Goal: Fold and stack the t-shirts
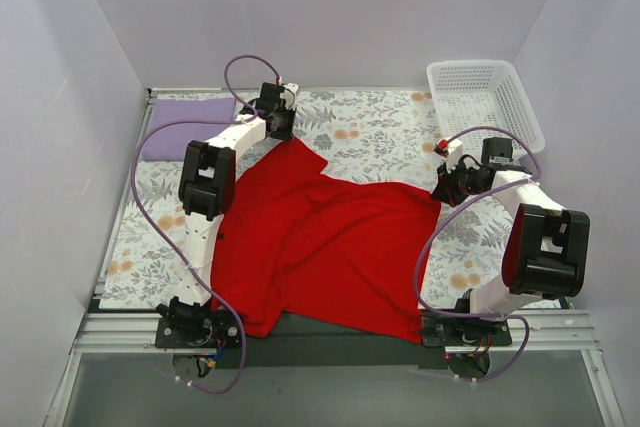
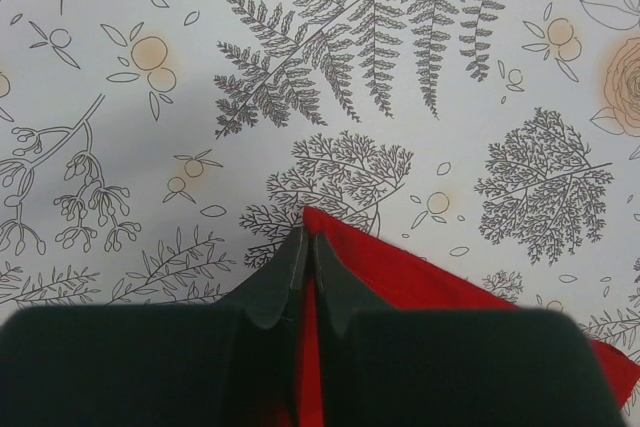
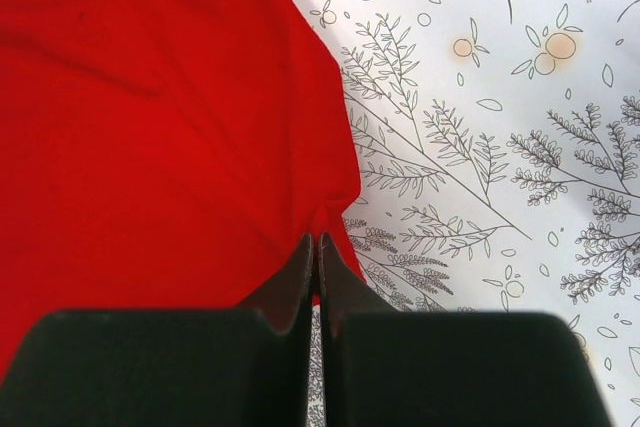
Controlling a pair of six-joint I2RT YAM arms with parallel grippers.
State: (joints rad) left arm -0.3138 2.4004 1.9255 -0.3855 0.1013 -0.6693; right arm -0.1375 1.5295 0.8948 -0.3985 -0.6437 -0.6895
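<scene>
- The red shirt (image 1: 330,247) lies spread and creased across the middle of the desk, over the leaf-print cover (image 1: 380,132).
- Its near part reaches past the cover onto the dark strip at the near edge, between the two arm bases.
- One corner rises to a peak pointing at the far edge, left of centre.
- Its right side ends well short of the right edge, roughly midway between near and far.
- The left gripper (image 2: 305,239) sits at that peak, its jaws pressed together with the red corner pinched between them. The left wrist view shows the cloth fanning out to the right behind the tips.
- The right gripper (image 3: 317,243) is at the shirt's right side, its jaws likewise pressed together on a small bunched fold of the hem. The right wrist view shows red cloth to the left and bare cover to the right.
- A purple cloth (image 1: 185,127), folded flat, lies in the far left corner, apart from the red shirt.
- A white basket (image 1: 500,117) with mesh walls stands in the far right corner.
</scene>
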